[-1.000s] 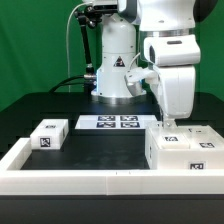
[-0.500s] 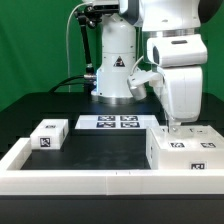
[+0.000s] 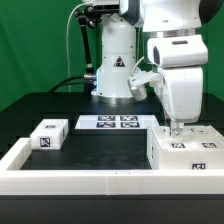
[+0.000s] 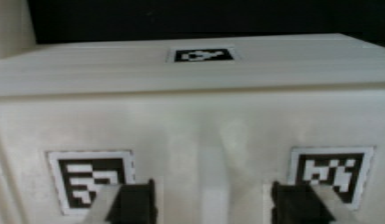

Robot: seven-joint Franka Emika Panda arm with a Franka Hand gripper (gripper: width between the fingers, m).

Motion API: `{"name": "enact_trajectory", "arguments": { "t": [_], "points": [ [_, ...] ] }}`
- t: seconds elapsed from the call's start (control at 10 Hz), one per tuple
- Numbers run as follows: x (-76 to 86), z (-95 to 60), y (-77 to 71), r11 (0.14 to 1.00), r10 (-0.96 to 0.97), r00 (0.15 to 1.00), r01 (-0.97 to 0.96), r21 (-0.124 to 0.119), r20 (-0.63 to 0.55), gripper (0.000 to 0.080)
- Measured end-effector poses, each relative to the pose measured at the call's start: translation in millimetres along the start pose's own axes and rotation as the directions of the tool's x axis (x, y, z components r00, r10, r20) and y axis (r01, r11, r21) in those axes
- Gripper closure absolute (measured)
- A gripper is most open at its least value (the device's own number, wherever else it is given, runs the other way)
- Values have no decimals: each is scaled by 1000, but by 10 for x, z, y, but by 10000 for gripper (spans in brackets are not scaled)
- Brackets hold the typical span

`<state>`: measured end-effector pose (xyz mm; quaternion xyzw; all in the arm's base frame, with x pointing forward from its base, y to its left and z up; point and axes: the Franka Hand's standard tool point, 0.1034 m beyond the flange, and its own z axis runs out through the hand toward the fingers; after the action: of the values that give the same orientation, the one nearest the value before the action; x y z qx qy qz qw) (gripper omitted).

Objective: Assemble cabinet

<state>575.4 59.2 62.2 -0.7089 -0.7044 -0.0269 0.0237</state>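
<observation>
The cabinet body [image 3: 186,151], a large white box with black-and-white tags, stands at the exterior view's right. My gripper [image 3: 177,128] hangs just above its top face. In the wrist view the body [image 4: 207,110] fills the frame, with tags on its surface. My gripper [image 4: 215,204] is open, its two dark fingers [image 4: 132,202] spread apart over the white surface with nothing between them. A small white tagged block [image 3: 48,134] lies apart at the exterior view's left.
The marker board [image 3: 112,122] lies flat at the back middle, in front of the robot base [image 3: 115,70]. A long white rail [image 3: 90,181] runs along the front, with a side piece at the left.
My gripper has shifted toward the exterior view's right over the cabinet body and sits slightly lower. The white piece under my gripper has sunk flush into the cabinet body, which has shifted slightly right.
</observation>
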Motion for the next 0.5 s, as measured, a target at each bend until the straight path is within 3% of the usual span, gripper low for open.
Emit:
{"name": "enact_trajectory", "arguments": {
  "t": [0.1,0.2,0.3,0.5],
  "points": [
    [-1,0,0,1000,0,1000,0,0,0,200],
    [-2,1,0,1000,0,1000,0,0,0,200],
    [-2,1,-1,1000,0,1000,0,0,0,50],
    [-3,1,-1,1000,0,1000,0,0,0,14]
  ]
}}
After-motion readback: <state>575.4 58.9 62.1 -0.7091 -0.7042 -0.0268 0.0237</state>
